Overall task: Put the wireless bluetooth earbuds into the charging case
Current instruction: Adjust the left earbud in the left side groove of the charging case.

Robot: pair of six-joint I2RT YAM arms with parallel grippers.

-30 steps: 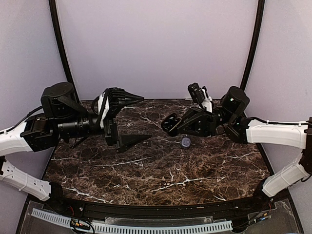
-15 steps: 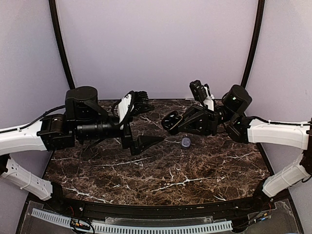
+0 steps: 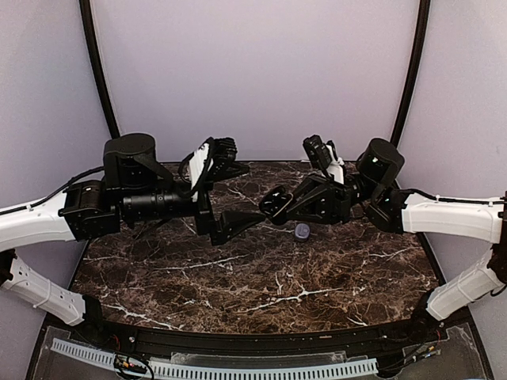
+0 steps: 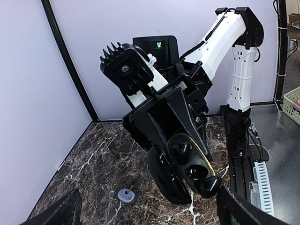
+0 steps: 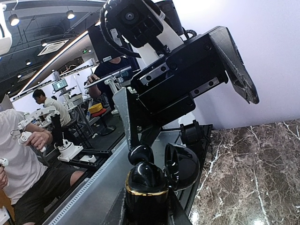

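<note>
My right gripper is shut on a black charging case with a gold rim, held above the table with its lid open. A dark earbud perches at the case's end, sticking out past the rim. In the left wrist view two sockets of the case show dark. My left gripper is open, its fingers spread either side of the case; one fingertip is close to the dark bud, and contact cannot be told. A pale purple object lies on the marble table.
The dark marble table has a raised black rim along its near edge. Pale curtain walls with black poles close in the back and sides. Both arms meet above the table's far middle.
My left arm has swung right and brought its open fingers up to the case. The right gripper with the case has edged a little left. The purple object has not moved.
</note>
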